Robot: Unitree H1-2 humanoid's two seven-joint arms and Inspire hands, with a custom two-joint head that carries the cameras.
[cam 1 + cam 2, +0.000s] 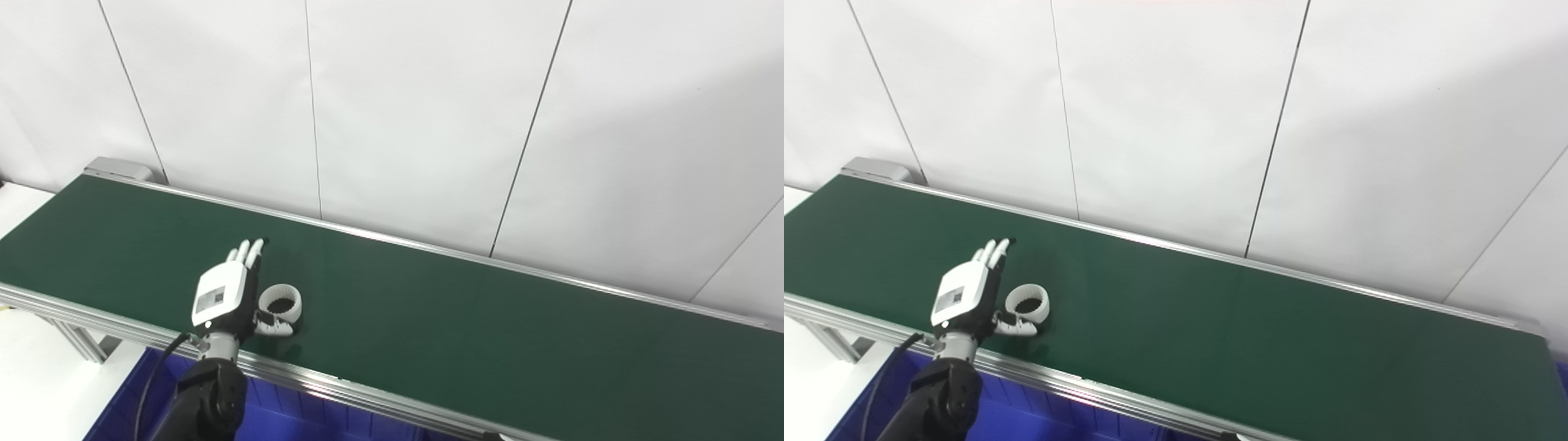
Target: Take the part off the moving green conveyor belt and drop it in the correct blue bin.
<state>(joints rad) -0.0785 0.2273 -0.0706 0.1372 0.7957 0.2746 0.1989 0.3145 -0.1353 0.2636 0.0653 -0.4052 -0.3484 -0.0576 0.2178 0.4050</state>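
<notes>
White plastic, ring-shaped with a dark hollow centre, the part (pixel 280 302) lies on the green conveyor belt (pixel 429 306) near its front rail, just right of the left hand (pixel 223 294), whose fingers (pixel 248 251) stretch out apart above the belt and whose thumb reaches under the ring's near side without clamping anything. Since the belt moves, the part may slide out before the fingers close, or a late pinch may knock it aside. Below the rail sits the blue bin (pixel 288 422); the right hand is out of view.

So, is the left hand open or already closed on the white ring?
Open. The left hand has its fingers stretched straight, thumb beside the white ring, which lies flat on the green belt.
</notes>
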